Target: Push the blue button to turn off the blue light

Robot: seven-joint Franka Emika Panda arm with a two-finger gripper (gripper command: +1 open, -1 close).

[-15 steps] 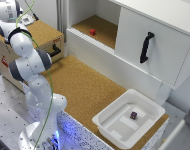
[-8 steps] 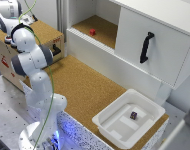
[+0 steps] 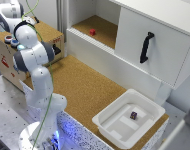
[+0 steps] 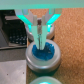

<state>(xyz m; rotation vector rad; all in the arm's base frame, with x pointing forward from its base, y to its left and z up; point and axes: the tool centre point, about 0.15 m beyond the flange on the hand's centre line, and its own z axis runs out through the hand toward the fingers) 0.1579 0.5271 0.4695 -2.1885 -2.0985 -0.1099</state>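
Observation:
The blue button point(image 4: 43, 53) is round and bright blue with a pale grey rim, and it looks lit in the wrist view. My gripper point(image 4: 40, 43) is shut, with its fingertips pressed together and held above the button. In the exterior view the blue button point(image 3: 14, 42) sits on top of the wooden box point(image 3: 47, 37) at the exterior view's left. A darker-centred button point(image 3: 7, 38) lies beside it. My arm point(image 3: 30, 50) bends over the box and hides the gripper in that view.
Part of another round button point(image 4: 42, 80) shows close to the blue one. An open cabinet shelf holds a small red object point(image 3: 92, 32). A white door carries a black handle point(image 3: 146, 47). A white tray point(image 3: 110, 125) holds a small dark block point(image 3: 133, 115). Blue glow point(image 3: 65, 125) shows by the arm's base.
The arm has leaned a little further over the wooden box. Nothing else has moved.

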